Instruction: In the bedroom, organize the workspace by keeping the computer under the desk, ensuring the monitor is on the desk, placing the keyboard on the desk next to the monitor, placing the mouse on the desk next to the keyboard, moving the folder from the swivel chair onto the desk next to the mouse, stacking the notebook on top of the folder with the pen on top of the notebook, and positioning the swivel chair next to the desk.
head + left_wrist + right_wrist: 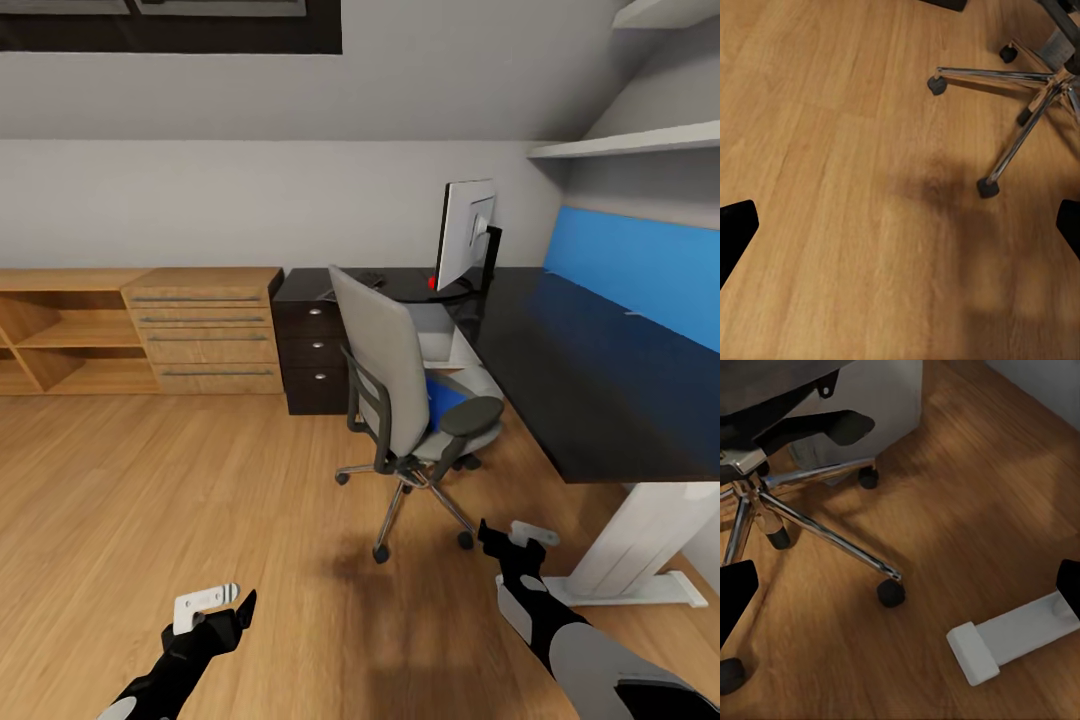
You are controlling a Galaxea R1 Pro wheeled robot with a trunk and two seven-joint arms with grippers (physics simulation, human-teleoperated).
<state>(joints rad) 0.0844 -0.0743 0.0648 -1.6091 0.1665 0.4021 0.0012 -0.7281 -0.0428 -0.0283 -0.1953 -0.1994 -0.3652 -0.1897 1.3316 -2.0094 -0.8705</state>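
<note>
While the robot is facing the desk (600, 400) in the head view, the left gripper (215, 603) and right gripper (515, 540) are hanging empty with fingers apart, and the swivel chair (400, 380) is standing just ahead of the right one, its back turned to the robot, carrying the folder (445, 398) on its seat. Both wrist views are showing dark fingertips spread wide over bare floor (832, 187), so the arms are probably just being carried for the approach, with the chair's 5-star base (787, 510) lying close beyond the right fingers.

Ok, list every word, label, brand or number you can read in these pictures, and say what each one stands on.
None: no readable text in any view.
The monitor shows its plain white back, with no logo legible.
The red dot beside its stand is a mark, not a letter.
The desk, swivel chair and dresser carry no lettering.
</note>
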